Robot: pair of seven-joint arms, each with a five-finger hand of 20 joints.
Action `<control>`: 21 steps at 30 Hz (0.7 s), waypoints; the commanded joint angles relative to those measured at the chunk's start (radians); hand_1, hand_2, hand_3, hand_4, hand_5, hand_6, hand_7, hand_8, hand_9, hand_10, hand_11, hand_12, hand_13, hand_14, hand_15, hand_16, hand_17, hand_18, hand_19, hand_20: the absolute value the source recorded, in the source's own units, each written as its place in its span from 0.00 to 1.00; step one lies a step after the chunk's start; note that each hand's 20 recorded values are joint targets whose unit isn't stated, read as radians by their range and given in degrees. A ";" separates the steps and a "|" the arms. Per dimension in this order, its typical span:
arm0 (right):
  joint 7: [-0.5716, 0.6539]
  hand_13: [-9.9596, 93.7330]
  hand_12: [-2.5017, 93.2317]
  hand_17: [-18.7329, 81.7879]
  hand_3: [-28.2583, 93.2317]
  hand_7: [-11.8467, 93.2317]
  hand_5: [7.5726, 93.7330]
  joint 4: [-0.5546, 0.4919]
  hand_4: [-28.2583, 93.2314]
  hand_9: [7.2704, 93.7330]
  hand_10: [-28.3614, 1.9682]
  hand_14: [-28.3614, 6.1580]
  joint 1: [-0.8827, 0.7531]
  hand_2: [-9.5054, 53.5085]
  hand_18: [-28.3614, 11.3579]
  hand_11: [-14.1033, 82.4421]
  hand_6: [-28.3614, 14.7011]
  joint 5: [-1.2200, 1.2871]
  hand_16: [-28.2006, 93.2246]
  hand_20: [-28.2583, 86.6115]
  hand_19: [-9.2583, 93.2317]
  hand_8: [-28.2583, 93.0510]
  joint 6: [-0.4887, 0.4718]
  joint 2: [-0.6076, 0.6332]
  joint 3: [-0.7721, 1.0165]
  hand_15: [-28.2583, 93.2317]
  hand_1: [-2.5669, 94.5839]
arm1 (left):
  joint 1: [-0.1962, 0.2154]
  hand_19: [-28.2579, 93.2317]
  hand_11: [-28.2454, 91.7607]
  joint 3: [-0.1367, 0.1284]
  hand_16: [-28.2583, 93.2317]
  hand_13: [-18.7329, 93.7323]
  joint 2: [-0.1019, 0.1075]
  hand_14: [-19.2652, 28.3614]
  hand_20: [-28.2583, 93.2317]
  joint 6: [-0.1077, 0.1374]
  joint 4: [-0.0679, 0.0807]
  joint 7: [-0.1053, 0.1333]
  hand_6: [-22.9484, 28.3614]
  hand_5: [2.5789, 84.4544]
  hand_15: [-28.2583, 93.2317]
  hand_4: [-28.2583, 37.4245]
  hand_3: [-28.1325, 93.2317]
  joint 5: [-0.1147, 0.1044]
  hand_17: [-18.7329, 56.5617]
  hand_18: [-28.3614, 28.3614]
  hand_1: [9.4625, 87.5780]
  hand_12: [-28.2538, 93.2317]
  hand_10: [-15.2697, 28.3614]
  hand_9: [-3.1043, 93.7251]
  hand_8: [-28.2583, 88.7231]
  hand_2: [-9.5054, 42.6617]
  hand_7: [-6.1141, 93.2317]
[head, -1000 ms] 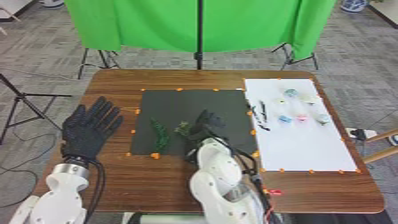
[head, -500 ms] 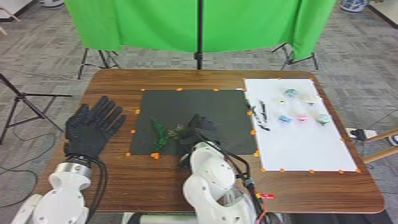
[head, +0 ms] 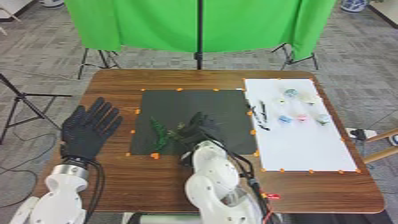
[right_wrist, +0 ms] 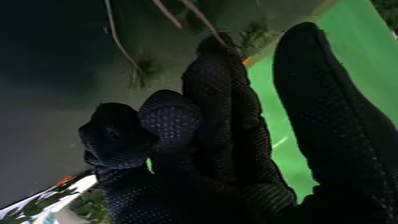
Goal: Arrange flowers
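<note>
The brown wooden surface [head: 133,187] extends across the head view, with the green cloth [head: 147,25] hanging beyond its far edge. Two sheets lie flat on the surface: the white sheet [head: 306,150] on the right and the black sheet [head: 195,100] between it and the left robot hand [head: 87,131]. The left robot hand is released, palm area flat in outline and fingers extended, left of the black sheet. The right robot hand [head: 197,131] is located over the black sheet; whether it is released, clenched or grasping cannot be told. A long green sprig [head: 160,136] lies on the black sheet, left of the right robot hand. A smaller sprig [head: 176,136] is located between them. In the right wrist view, thin stems [right_wrist: 122,46] run near the right robot hand. Small flowers, including a blue flower [head: 285,119] and a pink flower [head: 302,118], are on the white sheet. Thin dark pieces [head: 263,114] lie near its left edge.
</note>
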 commanded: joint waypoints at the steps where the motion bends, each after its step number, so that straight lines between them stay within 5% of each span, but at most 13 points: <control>1: 0.009 0.77 0.45 0.65 0.82 0.30 0.65 -0.091 0.06 0.78 0.42 0.33 0.023 0.00 0.03 0.71 0.47 0.046 0.60 0.69 1.00 0.15 0.021 0.056 0.001 0.85 0.49 | 0.028 0.49 0.37 -0.015 0.22 0.44 -0.012 0.72 0.39 0.001 -0.008 0.009 0.63 0.49 0.55 0.09 0.83 0.001 0.20 0.76 0.26 0.35 0.68 0.43 0.18 0.36 0.15; 9: 0.027 0.75 0.39 0.62 0.81 0.26 0.64 -0.089 0.07 0.78 0.31 0.29 0.089 0.00 0.02 0.63 0.46 -0.029 0.59 0.66 1.00 0.16 0.071 0.163 0.116 0.83 0.48 | 0.048 0.49 0.37 -0.035 0.22 0.44 -0.033 0.72 0.39 0.000 -0.020 0.018 0.63 0.49 0.55 0.09 0.83 0.002 0.20 0.76 0.26 0.35 0.68 0.43 0.18 0.36 0.15; 15: 0.050 0.59 0.24 0.59 0.83 0.23 0.58 -0.018 0.05 0.54 0.08 0.13 0.135 0.00 0.01 0.36 0.38 -0.122 0.51 0.68 1.00 0.16 -0.071 0.253 0.210 0.82 0.47 | 0.065 0.49 0.37 -0.047 0.22 0.44 -0.036 0.72 0.39 -0.008 -0.023 0.019 0.63 0.49 0.54 0.09 0.83 0.007 0.20 0.76 0.26 0.35 0.68 0.43 0.18 0.36 0.15; 21: 0.048 0.56 0.22 0.58 0.83 0.21 0.57 0.062 0.03 0.49 0.07 0.13 0.170 0.00 0.00 0.33 0.34 -0.119 0.47 0.68 1.00 0.16 -0.094 0.288 0.212 0.83 0.47 | 0.063 0.49 0.37 -0.052 0.22 0.44 -0.037 0.72 0.39 -0.012 -0.023 0.027 0.63 0.49 0.54 0.09 0.83 0.011 0.20 0.76 0.26 0.35 0.68 0.43 0.18 0.36 0.15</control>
